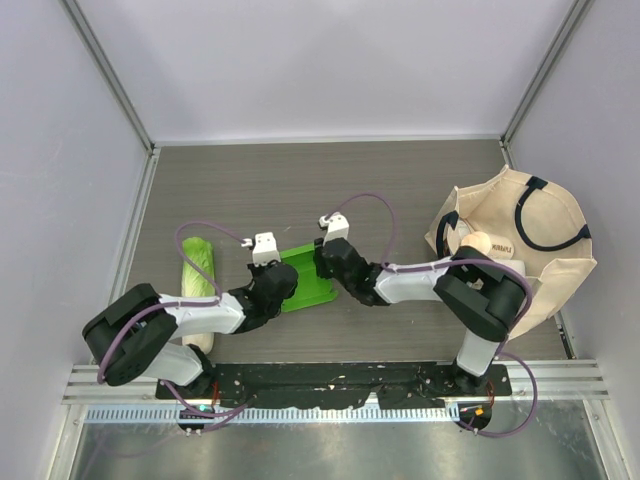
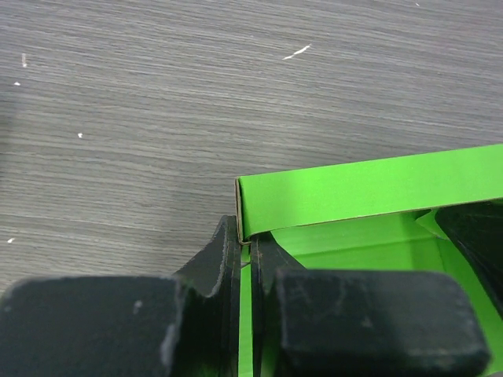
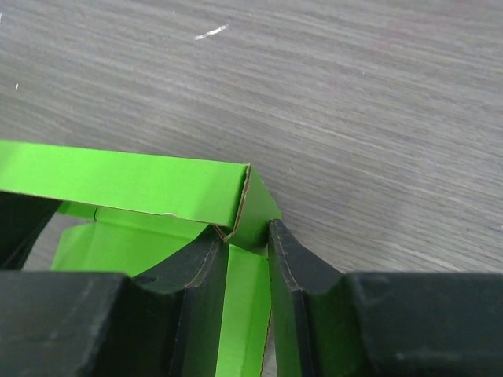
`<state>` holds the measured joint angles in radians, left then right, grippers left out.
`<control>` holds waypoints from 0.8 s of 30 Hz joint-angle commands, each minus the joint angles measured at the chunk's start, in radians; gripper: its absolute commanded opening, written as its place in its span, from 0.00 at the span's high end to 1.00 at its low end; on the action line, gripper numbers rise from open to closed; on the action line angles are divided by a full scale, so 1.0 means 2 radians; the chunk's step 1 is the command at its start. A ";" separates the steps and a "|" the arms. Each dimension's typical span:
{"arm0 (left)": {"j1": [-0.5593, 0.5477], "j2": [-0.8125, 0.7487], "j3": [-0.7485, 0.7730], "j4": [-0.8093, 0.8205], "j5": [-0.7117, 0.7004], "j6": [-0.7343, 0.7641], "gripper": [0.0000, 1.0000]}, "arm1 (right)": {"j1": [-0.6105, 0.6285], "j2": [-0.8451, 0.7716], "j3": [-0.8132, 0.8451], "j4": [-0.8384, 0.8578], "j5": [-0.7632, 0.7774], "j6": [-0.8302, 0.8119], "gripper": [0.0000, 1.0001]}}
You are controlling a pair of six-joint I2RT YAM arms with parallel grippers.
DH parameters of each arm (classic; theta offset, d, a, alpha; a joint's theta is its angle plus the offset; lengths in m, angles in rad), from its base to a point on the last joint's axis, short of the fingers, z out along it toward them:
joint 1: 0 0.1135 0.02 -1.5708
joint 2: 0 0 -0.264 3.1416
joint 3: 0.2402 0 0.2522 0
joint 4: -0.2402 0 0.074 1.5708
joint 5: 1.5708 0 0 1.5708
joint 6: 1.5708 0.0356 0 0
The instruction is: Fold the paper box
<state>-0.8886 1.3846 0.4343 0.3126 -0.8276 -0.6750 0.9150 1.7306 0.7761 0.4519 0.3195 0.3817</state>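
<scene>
The bright green paper box (image 1: 312,287) lies on the table between the two arms, its far wall (image 2: 369,188) folded upright. My left gripper (image 1: 289,284) is shut on the left side wall near the far corner; in the left wrist view its jaws (image 2: 247,248) pinch the thin cardboard edge. My right gripper (image 1: 323,263) is at the far right corner (image 3: 251,200). Its jaws (image 3: 246,236) straddle the right side wall, one finger inside and one outside, with a gap still showing.
A long pale-green cabbage (image 1: 198,275) lies beneath the left arm. A beige tote bag (image 1: 555,265) with black handles stands open at the right, close to the right arm's elbow. Grey wood-grain table (image 2: 157,118) stretches beyond the box to the enclosure walls.
</scene>
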 commanded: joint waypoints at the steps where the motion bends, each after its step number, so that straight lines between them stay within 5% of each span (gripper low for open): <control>1: -0.004 0.011 0.010 -0.021 0.013 -0.034 1.00 | 0.042 0.016 0.075 -0.027 0.099 0.016 0.67; 8: -0.004 0.006 0.006 -0.022 0.014 -0.026 1.00 | 0.035 -0.056 0.021 -0.053 0.021 -0.039 0.46; 15: -0.004 0.008 0.004 -0.017 0.016 -0.019 1.00 | -0.019 -0.137 -0.044 -0.064 -0.169 -0.116 0.46; 19: -0.004 0.002 -0.002 -0.017 0.016 -0.016 1.00 | -0.059 -0.170 -0.080 -0.040 -0.204 -0.147 0.47; 24: -0.004 0.003 -0.001 -0.014 0.019 -0.010 1.00 | -0.082 -0.119 -0.053 -0.021 -0.248 -0.184 0.55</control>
<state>-0.8894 1.3880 0.4400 0.3019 -0.8299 -0.6991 0.7624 1.4319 0.6247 0.3294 -0.0605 0.1089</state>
